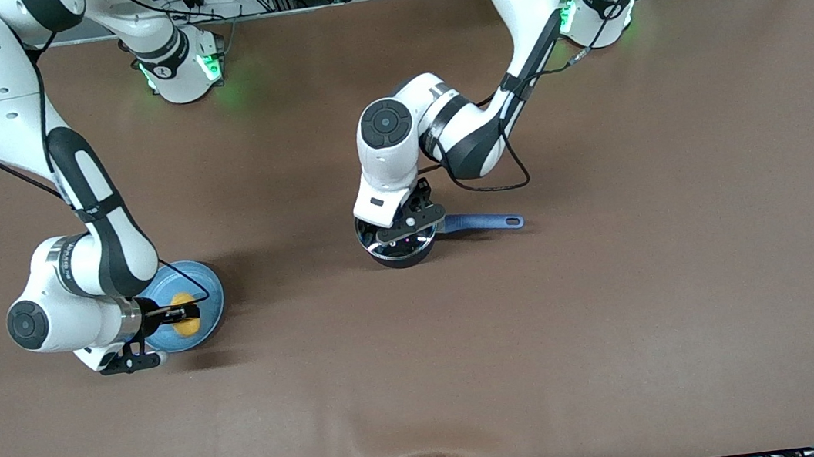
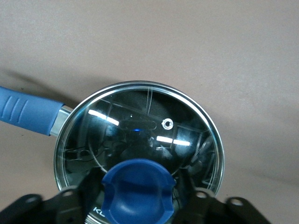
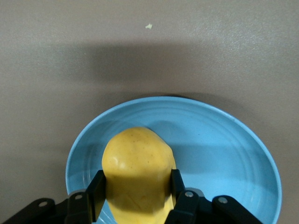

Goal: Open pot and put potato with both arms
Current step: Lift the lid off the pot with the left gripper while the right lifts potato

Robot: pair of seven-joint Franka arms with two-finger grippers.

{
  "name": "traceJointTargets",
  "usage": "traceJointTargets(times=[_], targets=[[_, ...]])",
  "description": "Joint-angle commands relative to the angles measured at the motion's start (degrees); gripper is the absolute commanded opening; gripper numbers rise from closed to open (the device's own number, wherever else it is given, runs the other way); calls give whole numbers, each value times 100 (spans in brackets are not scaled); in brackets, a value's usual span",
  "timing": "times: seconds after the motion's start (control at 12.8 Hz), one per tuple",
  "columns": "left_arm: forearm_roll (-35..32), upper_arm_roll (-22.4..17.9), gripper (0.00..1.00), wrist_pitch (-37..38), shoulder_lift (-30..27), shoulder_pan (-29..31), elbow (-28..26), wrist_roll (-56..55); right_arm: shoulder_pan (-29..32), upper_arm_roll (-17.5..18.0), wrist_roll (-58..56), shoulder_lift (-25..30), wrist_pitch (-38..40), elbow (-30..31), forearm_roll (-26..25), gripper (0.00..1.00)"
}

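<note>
Nearest the front camera: brown table (image 1: 621,326), cloth rippled at the near edge. Farther up, toward the right arm's end: right hand (image 1: 181,314) closed on the potato (image 3: 138,170), resting in the light-blue plate (image 3: 224,144). Farther still, mid-table: black pot (image 1: 402,248), blue handle (image 1: 480,222) pointing toward the left arm's end, glass lid (image 2: 140,126) on. Left hand (image 2: 138,196) set about the blue knob (image 2: 138,186); grip: cannot tell. Farthest: green-lit bases, metal framing.

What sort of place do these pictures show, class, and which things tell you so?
Probably a robotics lab, not a kitchen: two white arms bolted along a brown-covered table, metal framing and cables at its edge, and only props set out: a lidded pot and a potato on a blue plate.
</note>
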State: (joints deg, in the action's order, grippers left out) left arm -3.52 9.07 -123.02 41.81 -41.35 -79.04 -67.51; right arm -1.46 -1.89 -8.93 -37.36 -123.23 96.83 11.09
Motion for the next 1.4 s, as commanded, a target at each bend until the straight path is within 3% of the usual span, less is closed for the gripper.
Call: traceJointTargets(times=[0.0,0.08,0.55,1.01,1.17,1.33], targets=[[-149,-19,7,42,3,-49,99,-158,-39,-22,-73,36,-43,20,87,0],[-157,-19,0,42,-41,-40,108,-114,-39,-22,-82,53,-34,-6,78,0],[-131,-19,0,1138,-1015,477,134,947,-161,-22,-56,545,308,-85,69,0],[-70,34,0,2299,-1851,2058,30,3214,-811,-31,234,976,537,-138,51,0],[-70,34,0,2327,-2088,2707,-347,4065,-1197,-30,776,1003,529,-138,43,0],[-61,60,0,2266,-2203,3332,-734,4666,-1768,-39,980,1011,528,-226,-438,0]])
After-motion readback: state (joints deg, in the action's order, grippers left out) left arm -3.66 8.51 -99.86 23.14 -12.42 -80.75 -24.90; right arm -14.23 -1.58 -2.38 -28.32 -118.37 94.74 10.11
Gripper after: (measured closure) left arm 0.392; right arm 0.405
